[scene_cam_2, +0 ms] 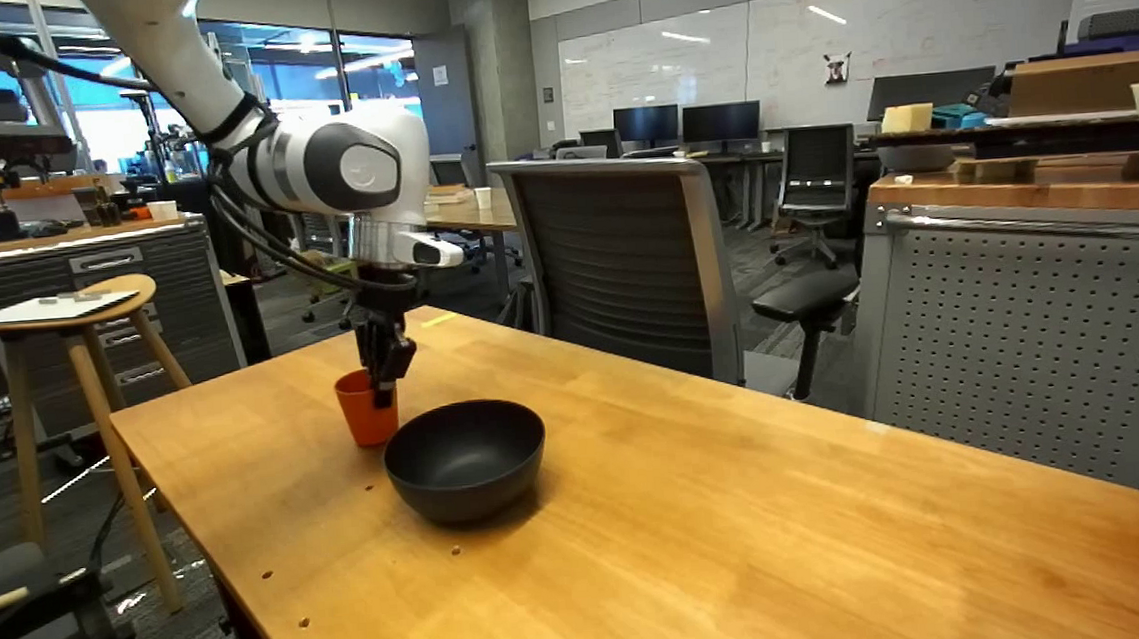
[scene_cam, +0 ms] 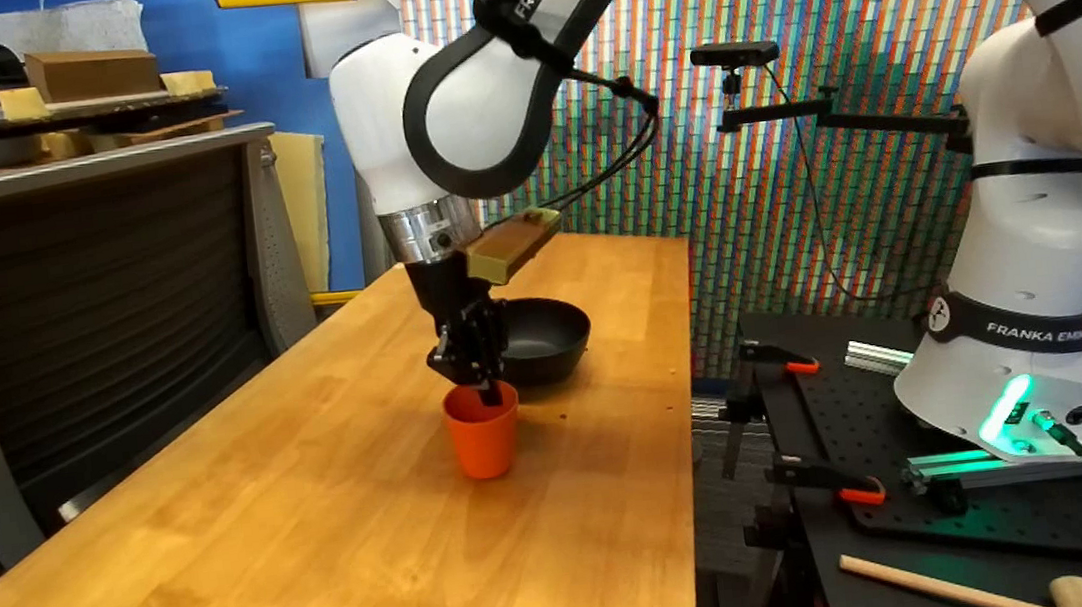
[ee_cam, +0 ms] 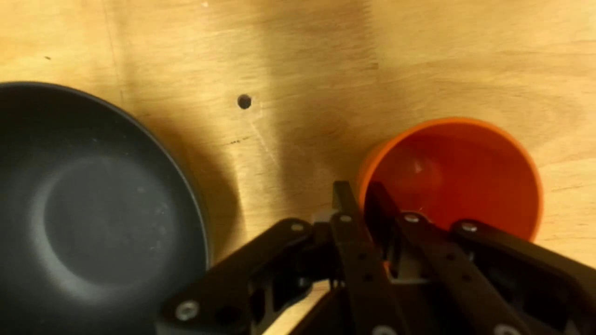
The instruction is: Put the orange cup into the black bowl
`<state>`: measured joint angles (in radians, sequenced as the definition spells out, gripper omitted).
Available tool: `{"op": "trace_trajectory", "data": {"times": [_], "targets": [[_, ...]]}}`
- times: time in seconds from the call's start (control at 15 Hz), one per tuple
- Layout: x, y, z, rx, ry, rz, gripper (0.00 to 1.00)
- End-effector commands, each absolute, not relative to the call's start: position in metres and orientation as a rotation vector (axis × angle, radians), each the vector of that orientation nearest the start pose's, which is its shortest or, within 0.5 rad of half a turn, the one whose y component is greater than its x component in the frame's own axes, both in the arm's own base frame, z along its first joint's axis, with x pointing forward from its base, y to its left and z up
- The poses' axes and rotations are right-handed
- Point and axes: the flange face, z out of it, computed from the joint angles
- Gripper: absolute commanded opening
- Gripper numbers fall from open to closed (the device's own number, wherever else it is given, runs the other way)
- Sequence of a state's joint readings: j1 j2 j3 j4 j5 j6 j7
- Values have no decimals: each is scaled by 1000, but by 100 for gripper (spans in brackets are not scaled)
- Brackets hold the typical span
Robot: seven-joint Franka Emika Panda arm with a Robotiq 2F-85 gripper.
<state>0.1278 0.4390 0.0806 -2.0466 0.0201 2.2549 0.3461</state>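
The orange cup (scene_cam: pixel 484 447) stands upright, seemingly on the wooden table; it also shows in an exterior view (scene_cam_2: pixel 362 416) and in the wrist view (ee_cam: pixel 465 172). My gripper (ee_cam: pixel 359 186) points down over the cup's bowl-side rim, one finger inside the cup and one outside. The fingers are close together and look shut on the cup wall. In both exterior views the gripper (scene_cam: pixel 491 396) (scene_cam_2: pixel 384 397) hides part of the rim. The black bowl (scene_cam_2: pixel 466 487) rests beside the cup, with a strip of table between them in the wrist view (ee_cam: pixel 111 209). The bowl looks empty.
The wooden table (scene_cam: pixel 346 555) has small dark holes (scene_cam_2: pixel 304 623) near one edge. A chair (scene_cam_2: pixel 626 265) stands against its long side. A mallet (scene_cam: pixel 942 583) lies on the black robot bench (scene_cam: pixel 745 423). A wooden stool (scene_cam_2: pixel 117 301) stands beyond the table's end.
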Motion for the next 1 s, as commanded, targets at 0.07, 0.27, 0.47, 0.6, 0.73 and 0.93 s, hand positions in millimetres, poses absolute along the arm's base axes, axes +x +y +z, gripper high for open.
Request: {"op": "trace_trajectory", "data": {"times": [0.07,0.27,0.47,0.6,0.73,0.93], "targets": [[530,74,267,-3010,379,350,2],[521,30,317,-2976,526,227,5],[510,-15,350,-3015,697,78,5],[505,-37,350,-3096,792,1,4],[501,-54,333,-3157,864,1,4],[497,-60,295,-3186,882,115,4]]}}
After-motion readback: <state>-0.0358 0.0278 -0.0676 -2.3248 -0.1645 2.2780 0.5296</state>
